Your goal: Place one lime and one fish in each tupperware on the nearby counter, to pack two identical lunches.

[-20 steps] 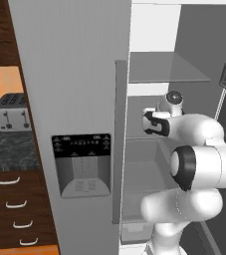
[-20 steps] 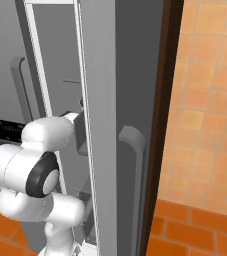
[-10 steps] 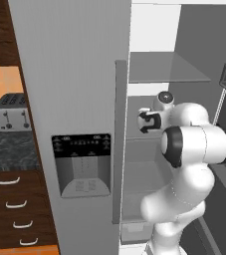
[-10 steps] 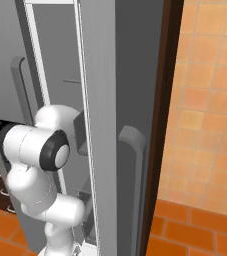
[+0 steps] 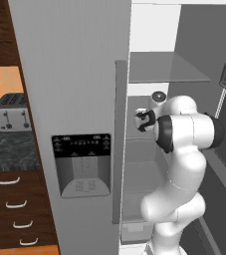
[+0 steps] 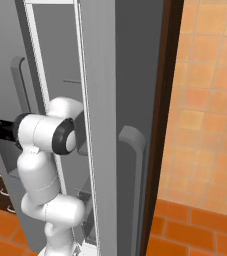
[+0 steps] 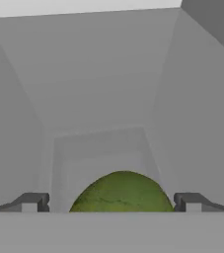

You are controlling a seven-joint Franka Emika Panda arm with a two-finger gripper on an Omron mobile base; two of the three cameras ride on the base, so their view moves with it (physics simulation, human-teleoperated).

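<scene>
From the left base view, we saw the arm (image 5: 184, 149) bent into the open fridge (image 5: 84, 74), its hand (image 5: 143, 121) held at mid height between two shelves (image 5: 164, 69). We judged that the reach went in there because the food for the lunches was kept cold inside. Off to the left a toaster (image 5: 12, 111) stood on the bench (image 5: 7, 149), above drawers (image 5: 10, 209) with curved handles. No tupperware could be made out on the stretch of bench that showed, so the packing end of the job seemed to lie elsewhere.

From the right base view, we looked past the edge of the open fridge door (image 6: 102, 125), which hid most of the inside. The arm's elbow and upper links stood just beside that door. An orange tiled wall (image 6: 210, 100) ran to the right.

In the hand view, a lime (image 7: 123, 192) sat low between the two fingertips (image 7: 32, 201), against the plain grey walls of the fridge. The fingers stood wide apart, one on each side of the fruit, and we saw a gap only on the left, so nothing was gripped. We took this as lining up for a grasp: the lime was between the fingertips so that closing would catch it.
</scene>
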